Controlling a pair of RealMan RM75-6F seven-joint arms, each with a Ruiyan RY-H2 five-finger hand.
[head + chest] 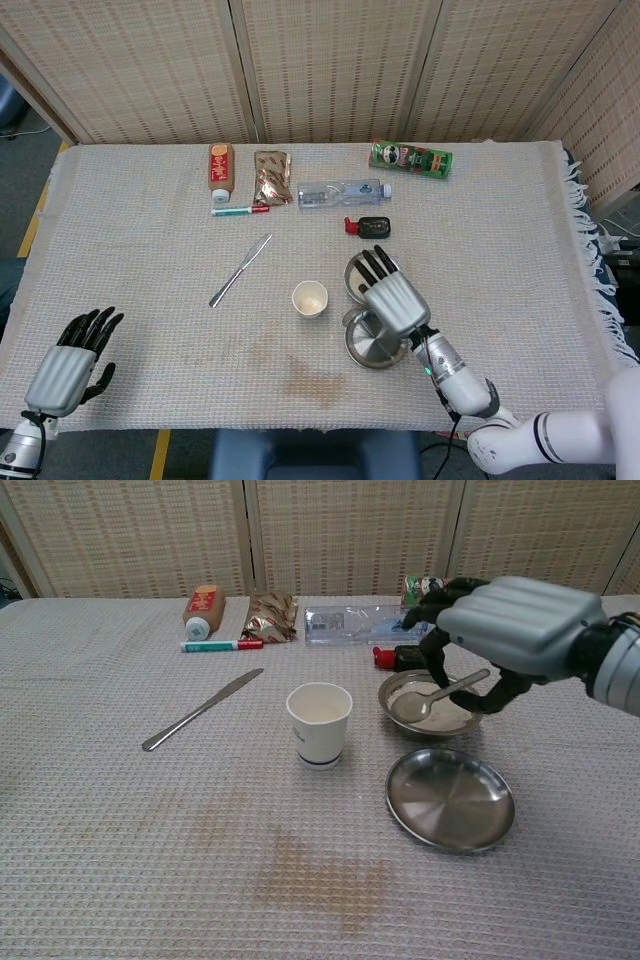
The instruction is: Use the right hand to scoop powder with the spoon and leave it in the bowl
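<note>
My right hand (pixel 515 630) hovers over the steel bowl of pale powder (pixel 432 734) and pinches the handle of a metal spoon (pixel 445 690). The spoon slants down to the left, its tip in the air. In the head view the right hand (pixel 392 300) covers most of the bowl (pixel 351 276), and the spoon's tip shows left of the hand. A white paper cup (pixel 320 725) stands upright left of the bowl, also seen as the cup (pixel 309 299) from above. My left hand (pixel 72 362) rests at the table's near left corner, fingers spread and holding nothing.
An empty steel plate (pixel 450 800) lies just in front of the bowl. A table knife (pixel 200 710) lies left of the cup. Along the back stand a sauce bottle (pixel 220 164), a snack packet (pixel 271 177), a water bottle (pixel 340 192) and a green can (pixel 411 158).
</note>
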